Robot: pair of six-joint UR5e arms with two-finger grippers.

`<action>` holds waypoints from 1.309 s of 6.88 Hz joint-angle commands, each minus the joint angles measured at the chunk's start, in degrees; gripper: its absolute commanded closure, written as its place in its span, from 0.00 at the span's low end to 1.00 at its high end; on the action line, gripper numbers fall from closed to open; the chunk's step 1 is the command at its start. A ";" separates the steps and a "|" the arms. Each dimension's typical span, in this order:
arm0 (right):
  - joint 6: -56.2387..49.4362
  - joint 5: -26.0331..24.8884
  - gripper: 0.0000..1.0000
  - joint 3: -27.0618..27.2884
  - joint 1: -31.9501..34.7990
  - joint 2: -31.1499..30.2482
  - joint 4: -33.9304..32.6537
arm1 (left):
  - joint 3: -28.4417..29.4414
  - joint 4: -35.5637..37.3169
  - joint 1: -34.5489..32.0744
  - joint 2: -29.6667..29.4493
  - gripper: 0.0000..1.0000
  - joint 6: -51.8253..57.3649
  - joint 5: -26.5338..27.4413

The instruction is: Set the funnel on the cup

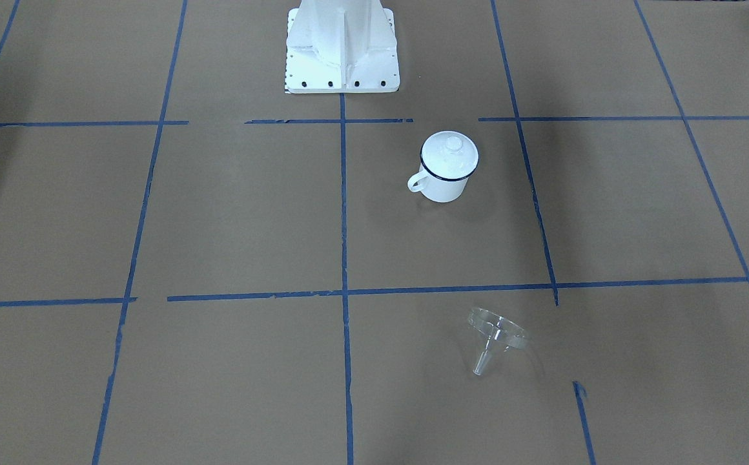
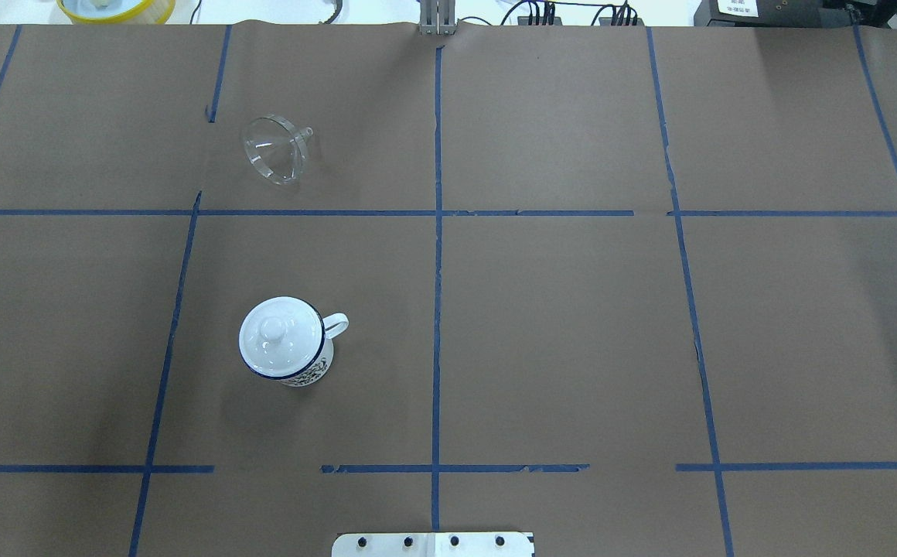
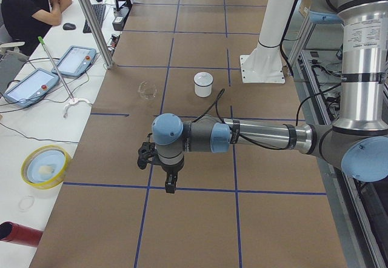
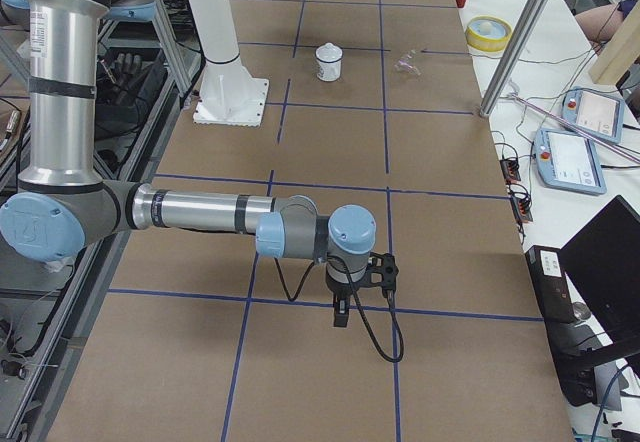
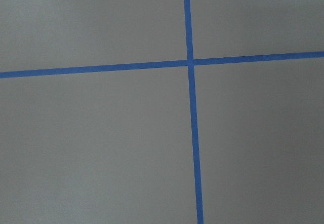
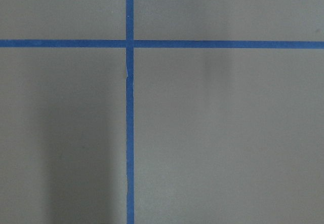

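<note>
The cup [image 1: 442, 184] is a white mug with a dark blue rim, standing upright with a white knobbed lid [image 1: 450, 154] on top. It also shows in the overhead view [image 2: 313, 371]. The clear funnel [image 1: 497, 332] lies on its side on the brown paper, apart from the cup, also seen from overhead [image 2: 274, 151]. My left gripper [image 3: 170, 186] shows only in the exterior left view, far from both, pointing down. My right gripper [image 4: 341, 317] shows only in the exterior right view. I cannot tell whether either is open or shut. Both wrist views show only paper and blue tape.
A white post [image 1: 341, 58] stands at the table's edge near the cup. A yellow bowl [image 3: 43, 166], a red cylinder [image 3: 18, 234], tablets and a metal post [image 3: 91, 19] are on the side bench, where a person [image 3: 30, 1] sits.
</note>
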 commanded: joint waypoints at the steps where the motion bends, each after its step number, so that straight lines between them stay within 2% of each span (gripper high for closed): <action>1: 0.00 0.00 0.00 0.03 0.00 0.00 0.00 | -0.42 0.16 -0.22 -0.50 0.00 0.10 -0.28; 5: 0.00 0.00 0.00 0.03 0.00 0.00 0.00 | -0.07 1.13 -0.22 -0.68 0.00 -0.43 0.34; 9: 0.00 0.00 0.00 -0.05 0.00 0.00 0.00 | 1.16 -3.97 -0.05 -0.41 0.00 -0.25 -0.10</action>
